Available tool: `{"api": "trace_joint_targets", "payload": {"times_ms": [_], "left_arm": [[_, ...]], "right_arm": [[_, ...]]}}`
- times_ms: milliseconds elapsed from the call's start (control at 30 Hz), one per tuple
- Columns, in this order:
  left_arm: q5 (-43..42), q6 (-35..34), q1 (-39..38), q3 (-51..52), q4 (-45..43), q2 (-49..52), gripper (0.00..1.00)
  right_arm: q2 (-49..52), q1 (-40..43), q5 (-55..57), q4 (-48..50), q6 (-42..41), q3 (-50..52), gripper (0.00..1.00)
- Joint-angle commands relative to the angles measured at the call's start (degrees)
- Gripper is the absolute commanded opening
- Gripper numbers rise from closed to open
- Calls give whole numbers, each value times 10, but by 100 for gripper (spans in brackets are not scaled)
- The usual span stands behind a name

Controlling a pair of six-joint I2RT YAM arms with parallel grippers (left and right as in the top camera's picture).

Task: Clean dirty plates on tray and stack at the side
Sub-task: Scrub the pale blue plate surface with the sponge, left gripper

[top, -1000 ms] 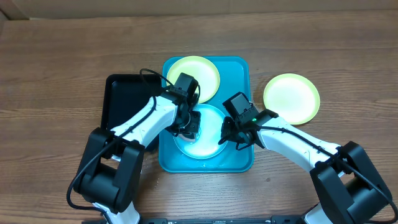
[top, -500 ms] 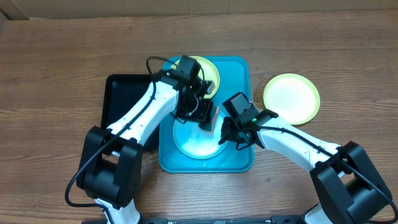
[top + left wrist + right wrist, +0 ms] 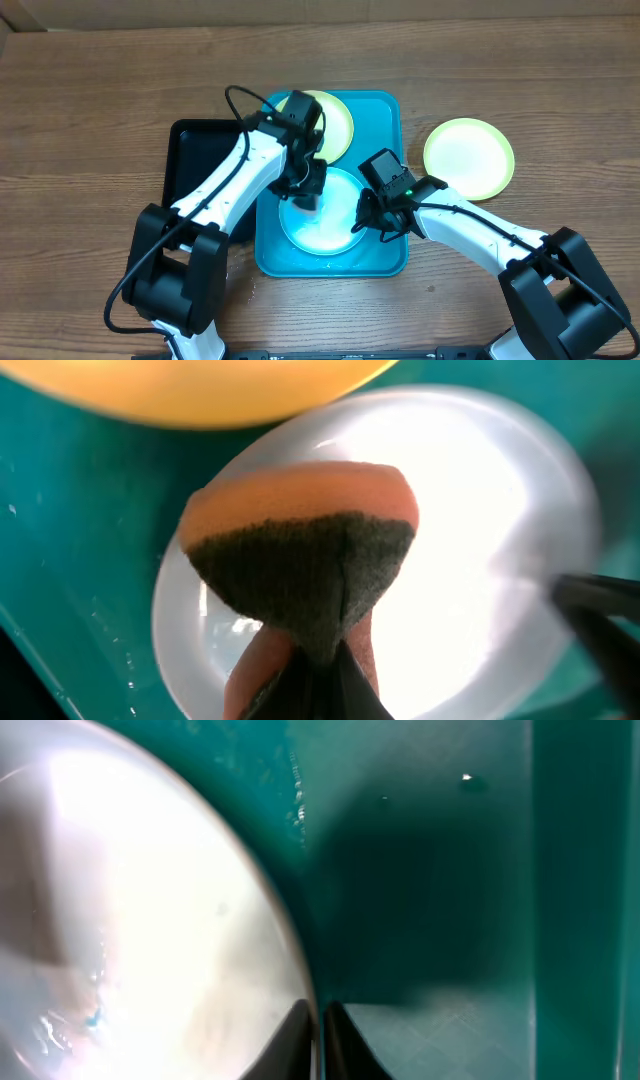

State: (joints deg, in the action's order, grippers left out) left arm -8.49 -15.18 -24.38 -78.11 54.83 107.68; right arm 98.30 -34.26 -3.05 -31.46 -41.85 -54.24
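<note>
My left pincer [image 3: 318,665] is clamped on an orange sponge [image 3: 300,540] with a dark scrub face, over the light cyan plate [image 3: 325,228]; my right pincer [image 3: 318,1030] is pressed together on that plate's right rim; the plate lies in the near half of the tray [image 3: 388,255]; one yellow-green plate [image 3: 338,118] sits at the tray's far end; the second yellow-green plate [image 3: 468,157] rests on the bench [image 3: 100,120] to the right; a black tray [image 3: 200,160] lies just beside the tray's left side.
</note>
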Motion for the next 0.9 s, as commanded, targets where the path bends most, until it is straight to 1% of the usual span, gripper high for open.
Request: {"api": "trace_joint_targets", "payload": {"times_ms": [0,133,433,633,733,867], "left_arm": [[29,-20,-4,41,-26,-9,4],[20,-33,-4,79,-59,-9,4],[-40,-30,-4,116,-89,-9,4],[-89,-31,-4,156,-140,-8,4],[-122,-30,-4,166,-151,-8,4],[-186,-15,-3,160,-151,-9,4]], "right_arm": [[-5,-1,4,1,0,-5,4],[-5,-1,4,1,0,-5,4],[-5,-1,4,1,0,-5,4],[-5,-1,4,1,0,-5,4],[-5,-1,4,1,0,-5,4],[-5,-1,4,1,0,-5,4]]}}
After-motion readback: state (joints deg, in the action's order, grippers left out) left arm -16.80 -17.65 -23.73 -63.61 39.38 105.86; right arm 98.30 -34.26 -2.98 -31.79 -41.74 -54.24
